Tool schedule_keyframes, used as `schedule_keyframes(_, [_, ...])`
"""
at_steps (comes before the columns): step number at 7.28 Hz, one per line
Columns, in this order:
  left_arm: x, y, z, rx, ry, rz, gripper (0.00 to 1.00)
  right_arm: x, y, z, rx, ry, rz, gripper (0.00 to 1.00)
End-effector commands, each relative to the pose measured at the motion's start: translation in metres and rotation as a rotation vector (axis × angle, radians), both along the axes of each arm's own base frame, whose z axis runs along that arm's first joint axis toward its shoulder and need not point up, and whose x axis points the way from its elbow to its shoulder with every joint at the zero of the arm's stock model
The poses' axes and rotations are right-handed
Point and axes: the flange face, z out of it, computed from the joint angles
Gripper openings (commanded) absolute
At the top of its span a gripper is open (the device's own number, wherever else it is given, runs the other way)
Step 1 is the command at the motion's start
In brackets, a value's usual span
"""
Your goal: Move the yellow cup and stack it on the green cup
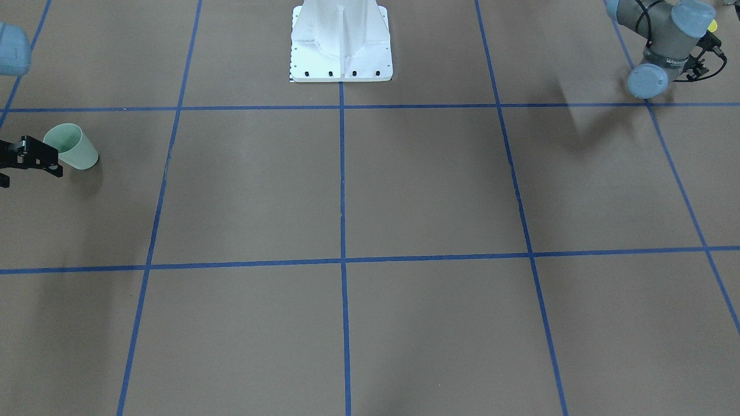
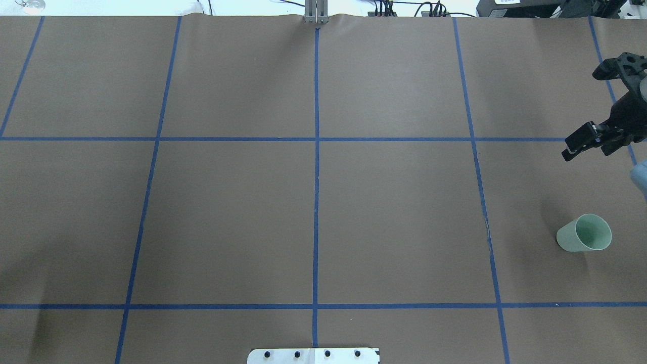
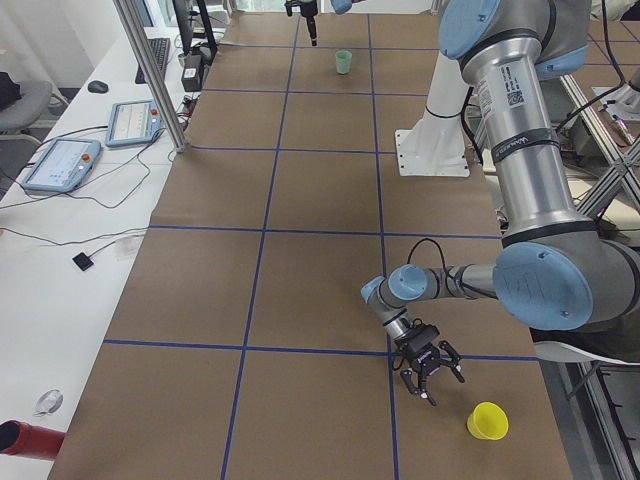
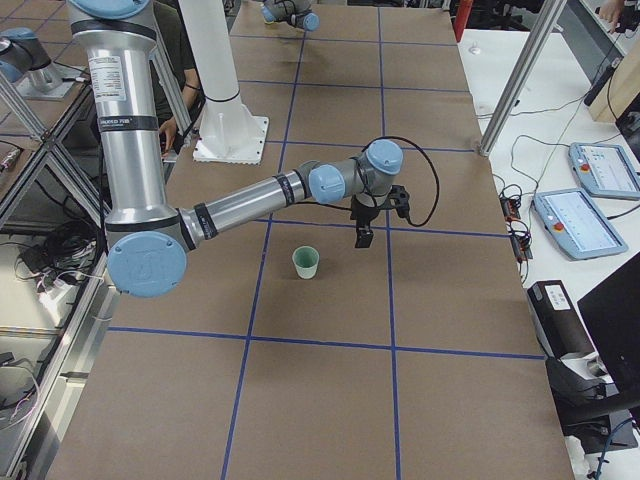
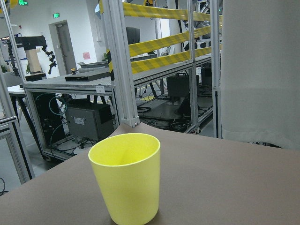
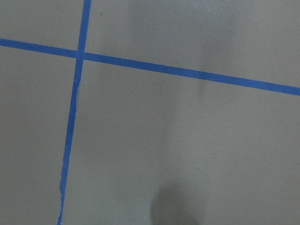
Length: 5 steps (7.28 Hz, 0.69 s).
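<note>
The right fingers point(image 2: 581, 142) are spread wide near the green cup point(image 2: 584, 233). The left fingers point(image 3: 424, 388) near the yellow cup point(image 3: 488, 421) are spread wide too.

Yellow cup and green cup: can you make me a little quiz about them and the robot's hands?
1. True or false: the yellow cup is already stacked on the green cup.
2. Which hand is close to the yellow cup? A. the right hand B. the left hand
3. Fill in: both cups stand ___ on the table, rims up.

Key: 1 false, they stand far apart. 2 B. 3 upright.
</note>
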Motion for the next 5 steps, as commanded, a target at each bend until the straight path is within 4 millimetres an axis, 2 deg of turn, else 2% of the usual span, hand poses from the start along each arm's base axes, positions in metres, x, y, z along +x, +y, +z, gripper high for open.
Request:
schedule_keyframes(1, [-0.014, 0.009, 0.022, -0.031, -0.043, -0.007, 0.99, -0.002, 0.000, -0.003, 0.003, -0.006, -0.005, 1.00])
schedule_keyframes(3, [-0.020, 0.017, 0.036, -0.070, -0.049, -0.037, 0.98, -0.006, 0.001, -0.008, 0.010, -0.014, -0.011, 1.00])
schedule_keyframes(5, [-0.015, 0.024, 0.035, -0.126, -0.032, -0.078, 0.98, -0.008, 0.002, -0.010, 0.014, -0.016, -0.016, 1.00])
